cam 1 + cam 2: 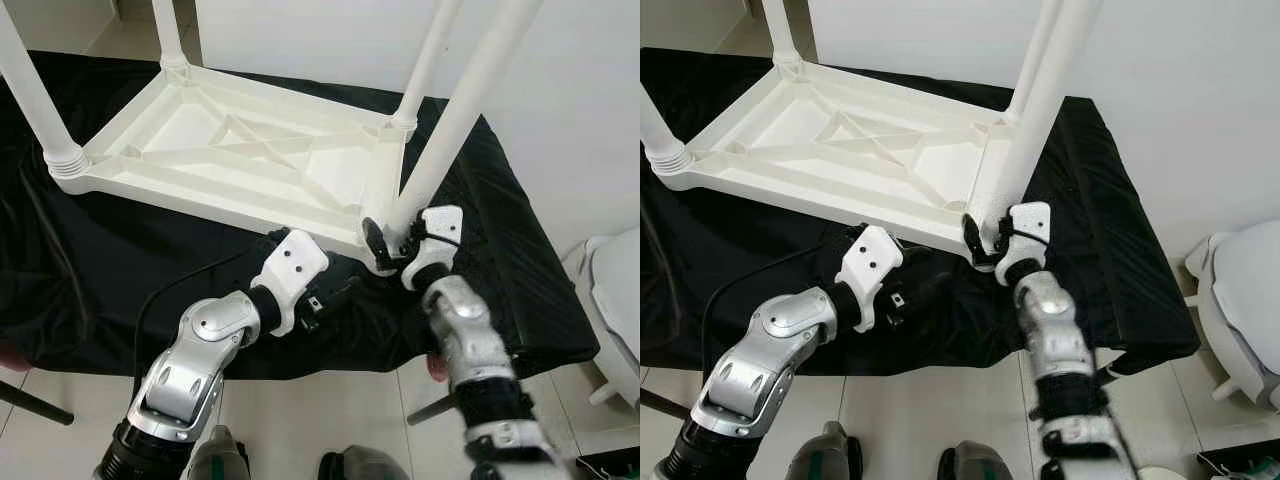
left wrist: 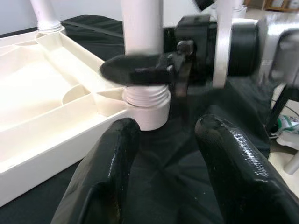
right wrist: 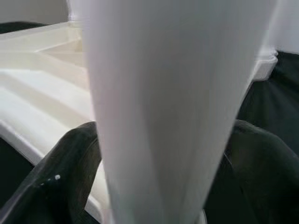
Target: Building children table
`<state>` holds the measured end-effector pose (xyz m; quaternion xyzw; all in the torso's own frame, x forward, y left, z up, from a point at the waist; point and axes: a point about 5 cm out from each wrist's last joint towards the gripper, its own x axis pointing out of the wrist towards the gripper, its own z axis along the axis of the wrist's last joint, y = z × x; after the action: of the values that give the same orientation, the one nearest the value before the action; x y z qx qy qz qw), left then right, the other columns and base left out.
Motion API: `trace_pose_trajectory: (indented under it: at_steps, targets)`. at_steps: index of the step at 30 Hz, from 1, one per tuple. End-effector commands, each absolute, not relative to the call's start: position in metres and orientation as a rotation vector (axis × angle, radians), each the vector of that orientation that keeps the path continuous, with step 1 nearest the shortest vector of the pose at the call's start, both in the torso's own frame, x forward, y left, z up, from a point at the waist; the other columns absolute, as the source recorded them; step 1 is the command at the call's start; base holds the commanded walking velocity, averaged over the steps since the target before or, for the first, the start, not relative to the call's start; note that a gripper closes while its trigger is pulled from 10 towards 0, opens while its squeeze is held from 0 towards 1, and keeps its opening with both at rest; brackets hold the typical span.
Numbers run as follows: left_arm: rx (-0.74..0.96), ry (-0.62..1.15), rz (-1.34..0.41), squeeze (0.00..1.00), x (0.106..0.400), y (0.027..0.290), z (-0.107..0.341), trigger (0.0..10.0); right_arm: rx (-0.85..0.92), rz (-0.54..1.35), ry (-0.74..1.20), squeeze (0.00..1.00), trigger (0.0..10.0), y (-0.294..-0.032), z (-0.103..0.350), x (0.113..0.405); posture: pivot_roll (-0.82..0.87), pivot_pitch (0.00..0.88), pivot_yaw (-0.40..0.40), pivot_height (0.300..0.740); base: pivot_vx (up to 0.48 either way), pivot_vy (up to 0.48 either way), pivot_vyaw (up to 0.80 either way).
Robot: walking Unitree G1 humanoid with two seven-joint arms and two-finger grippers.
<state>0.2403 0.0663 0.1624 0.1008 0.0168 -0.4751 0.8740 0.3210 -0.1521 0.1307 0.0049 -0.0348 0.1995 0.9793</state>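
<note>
Your left hand hovers with fingers spread, empty, over the black cloth, just short of the near corner. Your right hand clamps the white table leg above its corner socket. The upturned white tabletop lies on the cloth-covered desk.

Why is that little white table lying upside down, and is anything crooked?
The table top lies inverted on the black cloth, legs up. The near-right leg, gripped by the right pincer, stands straight like the others. Nothing looks damaged.
</note>
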Motion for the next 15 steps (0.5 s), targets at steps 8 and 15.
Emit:
trace_pose_trajectory:
  at_steps: [8,15]
  targets:
    - [0.209,0.027,-0.952,0.00,0.243,0.066,0.164,10.0,-0.054,0.576,-0.054,0.00,10.0,-0.153,0.129,0.334,-0.03,0.000,-0.079,0.740,0.000,0.000,0.00]
    - [0.215,0.028,-0.954,0.00,0.243,0.065,0.164,10.0,-0.062,0.683,-0.017,0.00,8.4,-0.142,0.124,0.342,-0.01,0.000,-0.083,0.740,0.000,0.000,0.00]
